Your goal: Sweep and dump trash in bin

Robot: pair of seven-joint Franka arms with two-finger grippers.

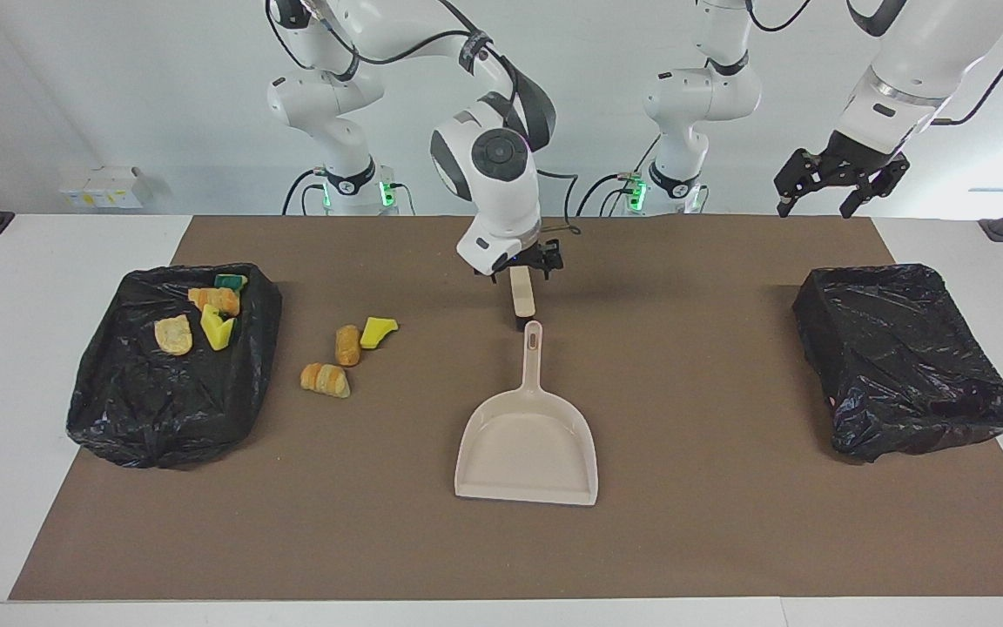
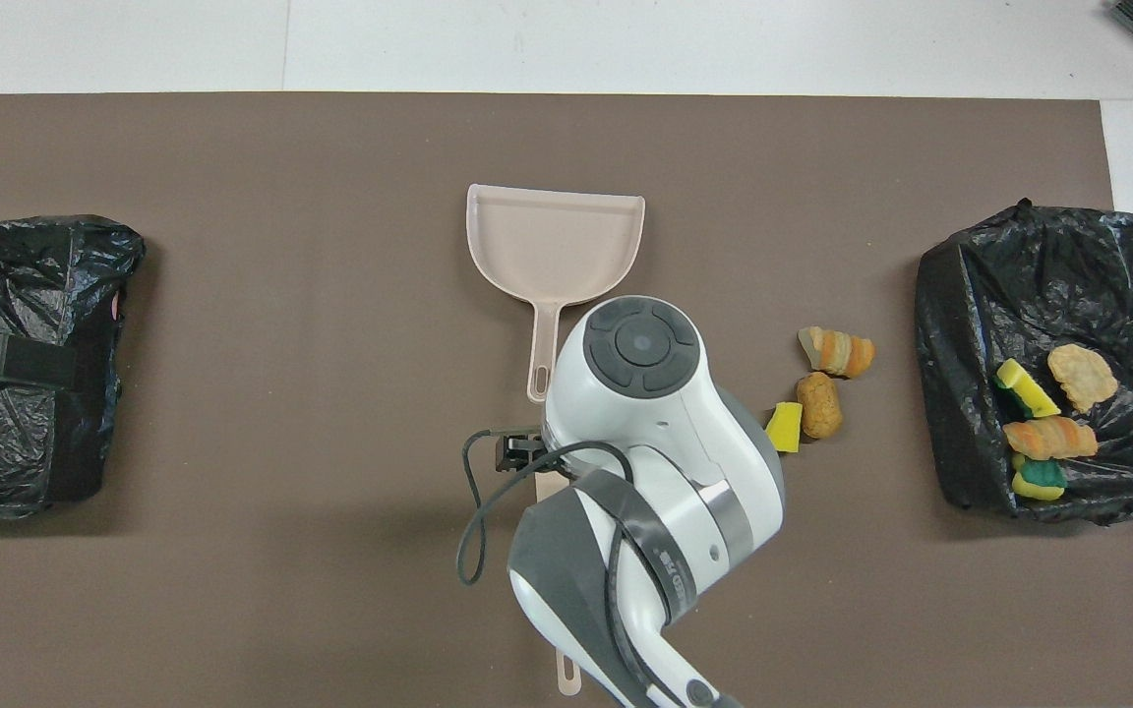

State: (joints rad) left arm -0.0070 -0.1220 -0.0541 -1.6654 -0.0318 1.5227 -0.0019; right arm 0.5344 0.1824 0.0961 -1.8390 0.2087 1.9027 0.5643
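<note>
centrally, dustpan [image 1: 526,444] flat, open mat [image 1: 710,522] around its edges

Lying flat mid-mat: beige dustpan [image 2: 555,241], handle pointing toward the robots. Sitting loose on the mat: three trash scraps [image 2: 819,403]. Resting in the black-lined bin [image 2: 960,295] at the right arm's end: four more.

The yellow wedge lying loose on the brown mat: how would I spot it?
Start at the black-lined bin holding scraps. Three scraps lie on the mat beside it; the yellow wedge is nearest the dustpan, the only plain yellow one, touching an orange-brown chunk.
</note>
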